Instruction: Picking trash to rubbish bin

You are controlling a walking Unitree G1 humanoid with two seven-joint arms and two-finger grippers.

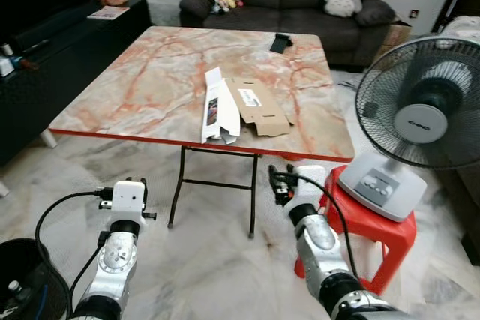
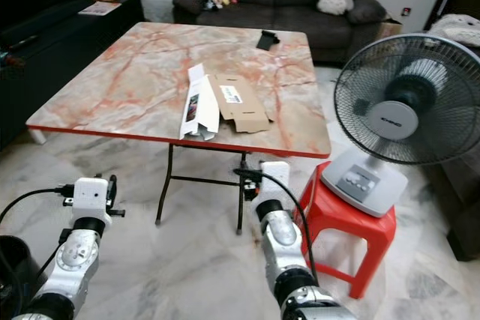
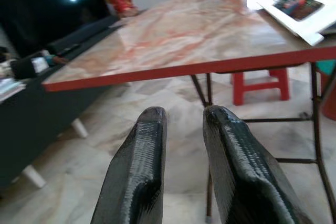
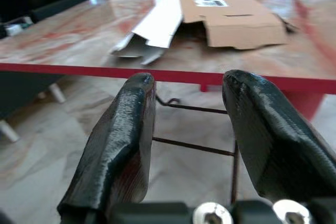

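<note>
Fingers on the left gripper (image 3: 181,169) stand a narrow gap apart and hold nothing, raised at the lower left of the head view, in front of the table's red edge (image 3: 210,66). At the very lower left corner sits the dark rubbish bin (image 1: 19,279). Toward the middle of the table (image 1: 142,88) lies the trash: a white folded carton (image 1: 215,106) touching a flattened brown cardboard box (image 1: 259,106), both close to the near edge. Right of centre, the right gripper (image 4: 191,145) points at that trash from just above table height, its fingers spread wide and empty. At the far right a fan (image 1: 416,103) stands on a red stool (image 1: 375,226).

Both cartons look light, thin and fairly stiff, likely to slide on the smooth marble top. A pinch on the white carton's raised edge nearest the robot seems the surest hold.
</note>
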